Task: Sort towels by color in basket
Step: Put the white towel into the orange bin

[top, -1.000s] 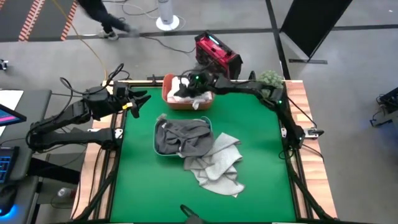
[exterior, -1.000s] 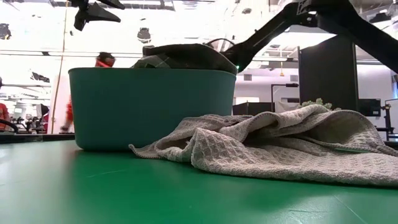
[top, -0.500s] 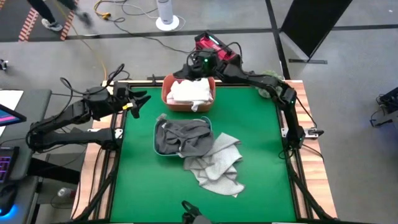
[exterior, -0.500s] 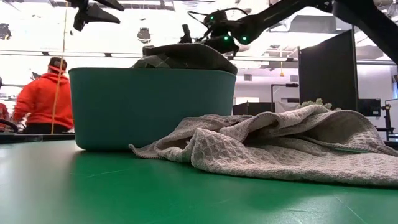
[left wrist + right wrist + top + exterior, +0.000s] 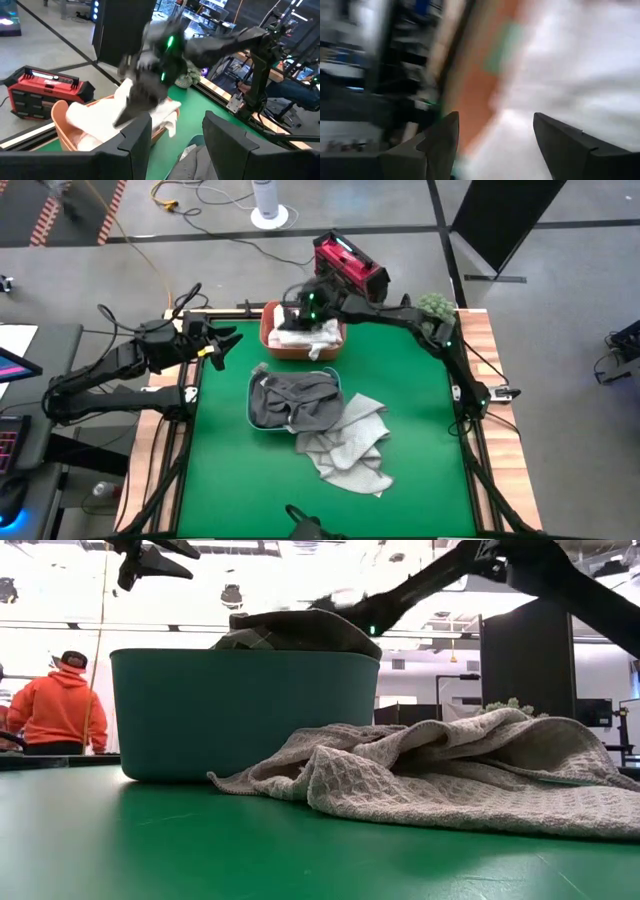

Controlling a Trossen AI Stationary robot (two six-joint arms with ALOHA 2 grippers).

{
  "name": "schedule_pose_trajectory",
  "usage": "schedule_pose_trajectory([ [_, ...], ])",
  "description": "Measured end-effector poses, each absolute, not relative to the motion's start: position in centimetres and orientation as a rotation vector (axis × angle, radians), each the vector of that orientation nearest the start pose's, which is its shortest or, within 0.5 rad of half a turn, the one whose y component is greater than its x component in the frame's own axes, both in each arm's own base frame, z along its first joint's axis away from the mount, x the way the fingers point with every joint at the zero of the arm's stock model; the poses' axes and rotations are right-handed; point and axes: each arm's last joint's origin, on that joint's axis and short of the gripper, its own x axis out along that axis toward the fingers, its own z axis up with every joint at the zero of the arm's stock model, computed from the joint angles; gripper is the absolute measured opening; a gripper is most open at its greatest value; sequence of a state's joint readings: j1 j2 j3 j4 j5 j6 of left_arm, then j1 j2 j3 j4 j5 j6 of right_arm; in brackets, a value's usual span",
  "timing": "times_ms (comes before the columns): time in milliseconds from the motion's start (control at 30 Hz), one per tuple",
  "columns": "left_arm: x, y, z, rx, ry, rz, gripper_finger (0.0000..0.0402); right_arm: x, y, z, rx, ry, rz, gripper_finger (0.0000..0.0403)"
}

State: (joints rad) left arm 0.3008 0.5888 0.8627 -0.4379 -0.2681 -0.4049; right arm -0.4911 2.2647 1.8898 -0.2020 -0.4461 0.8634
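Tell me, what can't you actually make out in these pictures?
- Low view: the orange basket is hidden behind the teal basket.
- Right wrist view: motion blur smears the white towels.
- High view: the teal basket's inside is covered by the dark grey towel.

One tub (image 5: 303, 343) is sitting at the far edge of the surface (image 5: 240, 480), a second tub (image 5: 258, 420) nearer at centre; towels (image 5: 345, 445) are lying right of it.
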Motion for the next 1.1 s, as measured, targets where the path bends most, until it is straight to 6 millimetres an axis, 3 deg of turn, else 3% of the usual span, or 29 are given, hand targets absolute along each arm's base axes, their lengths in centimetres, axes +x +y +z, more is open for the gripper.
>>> schedule_pose_trajectory([
  [133, 10.7, 4.1, 35.9, -0.395, 0.049, 0.596, 0.0167, 45.9, -24.0, 27.3, 1.043, 0.364, -0.222, 0.028],
  [333, 10.7, 4.1, 35.8, -0.379, 0.055, 0.597, 0.0167, 45.6, -23.4, 33.0, 0.929, 0.327, -0.194, 0.028],
  [400, 10.7, 4.1, 35.8, -0.369, 0.057, 0.599, 0.0167, 45.4, -22.8, 34.0, 0.911, 0.348, -0.19, 0.028],
  [567, 10.7, 4.1, 35.8, -0.365, 0.058, 0.601, 0.0167, 44.4, -20.6, 33.7, 0.846, 0.605, -0.266, 0.028],
  [767, 10.6, 4.1, 35.6, -0.355, 0.088, 0.605, 0.0167, 43.2, -17.1, 31.5, 0.473, 1.001, -0.348, 0.028],
  [833, 10.6, 4.1, 35.6, -0.348, 0.091, 0.604, 0.0167, 43.1, -16.3, 31.6, 0.368, 1.038, -0.309, 0.028],
  [967, 10.6, 4.1, 35.6, -0.323, 0.097, 0.602, 0.0167, 42.6, -13.0, 33.7, 0.103, 1.059, -0.149, 0.028],
  [1100, 10.6, 4.1, 35.6, -0.309, 0.101, 0.601, 0.0167, 43.0, -10.6, 33.4, -0.205, 1.147, -0.112, 0.028],
])
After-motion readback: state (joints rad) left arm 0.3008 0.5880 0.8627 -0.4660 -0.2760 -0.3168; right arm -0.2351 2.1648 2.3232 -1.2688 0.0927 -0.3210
